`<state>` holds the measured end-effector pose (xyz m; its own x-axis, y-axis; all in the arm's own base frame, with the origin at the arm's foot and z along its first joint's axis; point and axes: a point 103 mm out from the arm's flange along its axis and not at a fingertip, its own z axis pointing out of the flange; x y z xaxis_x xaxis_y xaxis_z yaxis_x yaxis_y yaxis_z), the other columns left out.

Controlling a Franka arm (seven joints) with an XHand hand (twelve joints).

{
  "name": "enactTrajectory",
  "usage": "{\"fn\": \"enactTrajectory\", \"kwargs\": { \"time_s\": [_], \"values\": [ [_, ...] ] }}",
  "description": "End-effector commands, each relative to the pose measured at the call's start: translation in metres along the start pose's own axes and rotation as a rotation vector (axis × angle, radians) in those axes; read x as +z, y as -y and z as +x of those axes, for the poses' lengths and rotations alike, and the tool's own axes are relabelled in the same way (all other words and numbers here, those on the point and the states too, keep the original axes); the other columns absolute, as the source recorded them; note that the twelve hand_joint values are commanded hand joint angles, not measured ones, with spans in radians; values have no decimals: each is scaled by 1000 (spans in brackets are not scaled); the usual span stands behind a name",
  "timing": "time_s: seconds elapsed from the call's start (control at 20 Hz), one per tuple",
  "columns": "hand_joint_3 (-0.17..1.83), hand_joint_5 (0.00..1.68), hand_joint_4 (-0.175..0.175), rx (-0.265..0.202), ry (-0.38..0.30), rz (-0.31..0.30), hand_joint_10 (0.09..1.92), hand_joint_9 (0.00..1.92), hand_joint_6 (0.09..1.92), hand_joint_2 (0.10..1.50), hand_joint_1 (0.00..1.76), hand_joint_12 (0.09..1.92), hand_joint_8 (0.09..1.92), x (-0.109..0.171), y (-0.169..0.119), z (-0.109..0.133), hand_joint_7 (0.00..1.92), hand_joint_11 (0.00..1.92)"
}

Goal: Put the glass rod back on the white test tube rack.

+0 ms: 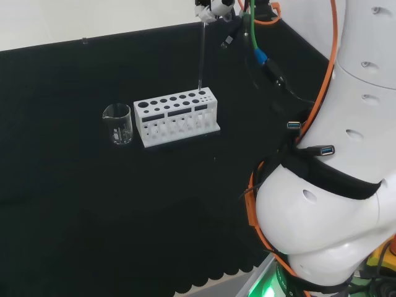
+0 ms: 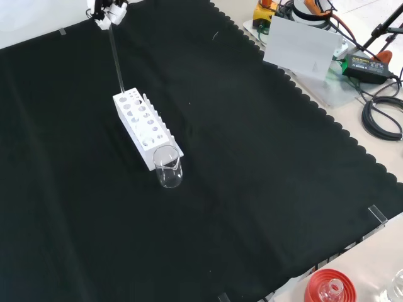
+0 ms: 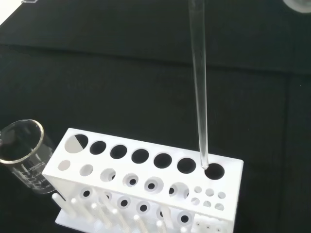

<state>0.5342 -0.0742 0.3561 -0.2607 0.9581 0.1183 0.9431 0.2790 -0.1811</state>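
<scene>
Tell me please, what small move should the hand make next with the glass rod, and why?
Probably lower it straight down. The hand holds the glass rod about upright, and in the wrist view its tip sits at the edge of the end hole in the white test tube rack, not yet inside. A slight nudge toward the hole's centre may be needed first.

glass beaker (image 1: pixel 117 124), black cloth (image 1: pixel 93 210), red ribbed stand (image 2: pixel 329 286)

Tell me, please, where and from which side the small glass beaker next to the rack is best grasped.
Probably the beaker's side wall, from the left in the head view: it stands upright, and the white test tube rack stands close on its right. The hand holds the glass rod now.
</scene>
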Motion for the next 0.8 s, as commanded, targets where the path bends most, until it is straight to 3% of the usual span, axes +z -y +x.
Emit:
{"fn": "enactTrajectory", "kwargs": {
  "time_s": [0.05,0.8],
  "values": [
    [-175,1105,-175,-12,-15,-3,494,1696,814,1128,1293,648,823,5,3,-8,1154,1559],
    [-175,1106,-175,9,-26,21,493,1697,812,1127,1293,647,820,21,1,-20,1155,1559]
  ]
}}
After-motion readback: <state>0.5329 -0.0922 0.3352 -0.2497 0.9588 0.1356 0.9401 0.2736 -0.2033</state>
